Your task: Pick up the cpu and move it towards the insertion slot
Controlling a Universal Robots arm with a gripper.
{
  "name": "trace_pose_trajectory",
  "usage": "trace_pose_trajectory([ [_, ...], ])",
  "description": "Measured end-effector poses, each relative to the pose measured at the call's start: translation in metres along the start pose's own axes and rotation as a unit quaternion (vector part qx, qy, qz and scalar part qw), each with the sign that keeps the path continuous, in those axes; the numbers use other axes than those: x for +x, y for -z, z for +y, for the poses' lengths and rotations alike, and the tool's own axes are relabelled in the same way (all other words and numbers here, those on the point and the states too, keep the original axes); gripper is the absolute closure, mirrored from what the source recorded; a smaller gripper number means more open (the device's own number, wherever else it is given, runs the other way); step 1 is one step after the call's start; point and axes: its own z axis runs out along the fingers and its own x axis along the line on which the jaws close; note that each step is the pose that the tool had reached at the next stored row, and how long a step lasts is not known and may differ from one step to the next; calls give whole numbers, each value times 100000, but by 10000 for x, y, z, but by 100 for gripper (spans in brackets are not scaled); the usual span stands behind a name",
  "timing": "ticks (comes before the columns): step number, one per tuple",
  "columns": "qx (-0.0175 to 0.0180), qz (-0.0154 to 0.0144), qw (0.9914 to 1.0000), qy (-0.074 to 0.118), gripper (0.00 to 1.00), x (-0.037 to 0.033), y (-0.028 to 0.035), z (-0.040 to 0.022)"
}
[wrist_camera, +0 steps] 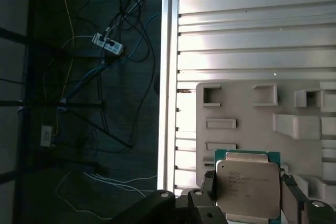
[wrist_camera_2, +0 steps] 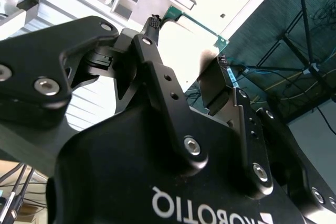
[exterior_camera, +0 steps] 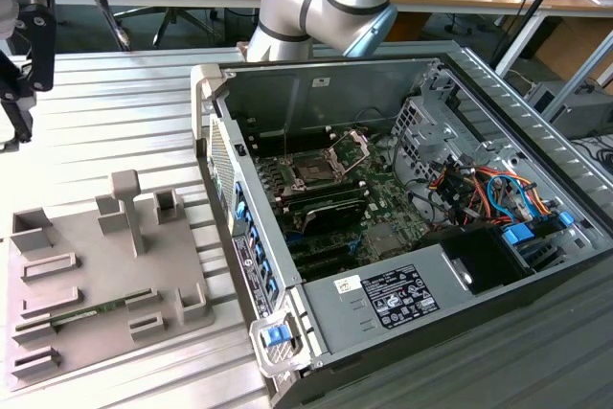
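Item: cpu (wrist_camera: 248, 190) — flat square chip, silvery-white metal lid, thin green rim.
Position: between the two black fingers (wrist_camera: 208, 195) of the gripper (wrist_camera: 248, 182), which clamp its opposite edges, over the grey parts tray (wrist_camera: 247, 108) on the slatted bench (wrist_camera: 236, 24).
Insertion slot (exterior_camera: 315, 170) — dark socket, silver frame — inside the open computer case (exterior_camera: 287, 93), well apart from the fingers.

cpu (wrist_camera: 247, 186) in the hand (wrist_camera: 248, 191), over grey tray (wrist_camera: 247, 124)

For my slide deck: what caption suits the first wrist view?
Gripper clamped on the cpu, with the grey tray behind it.
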Motion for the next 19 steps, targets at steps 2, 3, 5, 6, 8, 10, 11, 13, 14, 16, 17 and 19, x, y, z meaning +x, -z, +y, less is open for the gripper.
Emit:
trace_pose_trajectory([
  [2,-1,10,100000,2,45,-36,0,-2],
  [3,0,18,100000,-1,45,-58,0,-3],
  [5,-2,24,100000,0,45,-98,0,-4],
  [6,-4,29,100000,0,45,-117,0,-5],
  [8,0,37,100000,-1,45,-148,0,-7],
  [10,-3,52,100000,-2,45,-191,0,-9],
  [11,-5,58,100000,2,45,-219,-1,-10],
  [13,-6,72,100000,-1,45,-258,-1,-12],
  [14,-3,86,100000,3,45,-277,0,-13],
  [16,-4,100,100000,-4,45,-302,0,-13],
  [17,-3,107,100000,-4,45,-316,0,-14],
  [19,-4,118,100000,-3,45,-341,0,-15],
])
